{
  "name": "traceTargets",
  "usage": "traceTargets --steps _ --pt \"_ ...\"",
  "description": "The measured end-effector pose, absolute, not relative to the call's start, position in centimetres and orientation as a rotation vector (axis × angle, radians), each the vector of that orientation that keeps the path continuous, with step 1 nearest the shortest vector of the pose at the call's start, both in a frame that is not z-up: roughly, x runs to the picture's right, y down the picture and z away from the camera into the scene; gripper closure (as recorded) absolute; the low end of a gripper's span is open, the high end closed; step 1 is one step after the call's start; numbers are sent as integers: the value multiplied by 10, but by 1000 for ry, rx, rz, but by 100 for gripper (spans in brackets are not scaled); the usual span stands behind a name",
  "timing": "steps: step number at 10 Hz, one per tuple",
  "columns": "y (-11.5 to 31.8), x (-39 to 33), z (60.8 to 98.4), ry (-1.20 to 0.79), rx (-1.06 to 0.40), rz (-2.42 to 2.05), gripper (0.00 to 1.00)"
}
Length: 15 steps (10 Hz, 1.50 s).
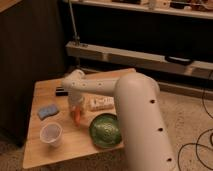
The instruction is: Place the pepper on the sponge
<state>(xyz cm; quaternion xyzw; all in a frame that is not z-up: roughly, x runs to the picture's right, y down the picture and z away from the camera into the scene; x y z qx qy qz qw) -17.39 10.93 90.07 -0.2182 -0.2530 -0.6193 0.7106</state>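
The orange-red pepper (76,117) lies or hangs near the middle of the wooden table (75,150), directly under my gripper (75,109). The gripper points down over the pepper's upper end and covers it. I cannot tell whether the pepper is held or resting on the table. The blue-grey sponge (48,110) lies flat to the left of the pepper, about a hand's width away, with nothing on it.
A clear cup (51,134) stands in front of the sponge. A green bowl (105,130) sits right of the pepper, a white tube-like bottle (102,104) lies behind the bowl, and a small black block (61,91) is at the back. My arm's thick white link (142,120) covers the table's right side.
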Motion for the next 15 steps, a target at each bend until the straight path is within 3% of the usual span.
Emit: traceTargets --steps 4,5,6,9,12,15 --pt "108 -169 910 -566 -473 -1385 46" --pt "107 -169 910 -569 -464 -1383 52" --pt "106 -168 910 -579 -451 -1382 66" --pt "103 -174 908 -602 -447 -1392 97" --pt "83 -195 893 -688 -523 -1315 100" --pt "46 -224 852 -746 -512 -1279 100"
